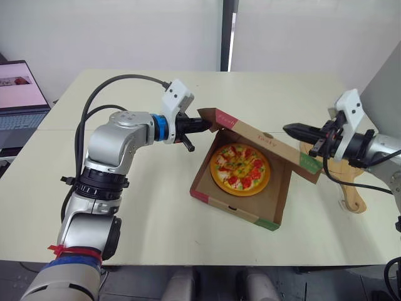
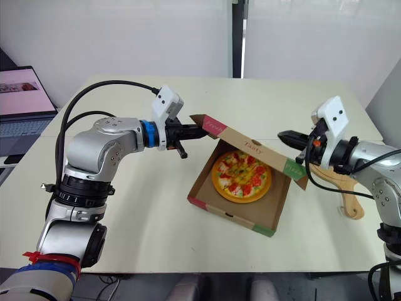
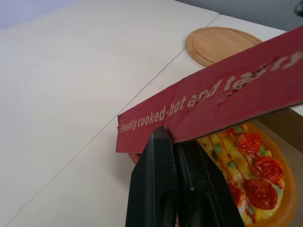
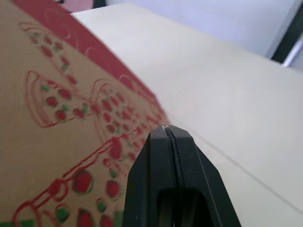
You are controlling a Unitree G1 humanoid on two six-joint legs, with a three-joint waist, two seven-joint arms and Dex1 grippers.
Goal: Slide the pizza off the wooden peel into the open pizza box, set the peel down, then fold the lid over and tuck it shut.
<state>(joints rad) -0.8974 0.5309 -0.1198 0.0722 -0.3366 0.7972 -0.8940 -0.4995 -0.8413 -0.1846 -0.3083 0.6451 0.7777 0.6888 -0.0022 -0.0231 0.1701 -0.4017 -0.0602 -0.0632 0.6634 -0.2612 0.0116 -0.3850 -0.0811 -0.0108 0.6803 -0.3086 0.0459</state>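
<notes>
The left claw [image 1: 205, 126] reaches in from the left with its two black fingers [image 3: 154, 179] pressed together. Their tips meet the lower edge of the red front flap at the lid's left corner. Whether any cardboard is pinched between them cannot be told. The right claw [image 1: 289, 130] comes in from the right, its fingers [image 4: 156, 175] also closed flat on each other with no gap. Its tip lies right at the lid's printed outer face, near the lid's right end.

The lid [image 1: 263, 139] stands half raised between the two claws, tilted over the far part of the pizza box [image 1: 276, 204]. Its red flap bears white lettering, and its brown outer face carries drawings of pizza slices. The box sits on the pale surface [image 1: 138, 194], roughly at the middle, with its near edge free and its base open to view.

The pizza [image 1: 240, 168] lies flat inside the box, round, with red and green toppings, partly under the leaning lid.

The wooden peel [image 1: 352, 191] rests on the surface just right of the box, behind the right claw, with its handle pointing toward the near edge. Its round blade lies bare.

A laptop [image 1: 19, 94] stands open at the far left, off the surface.
</notes>
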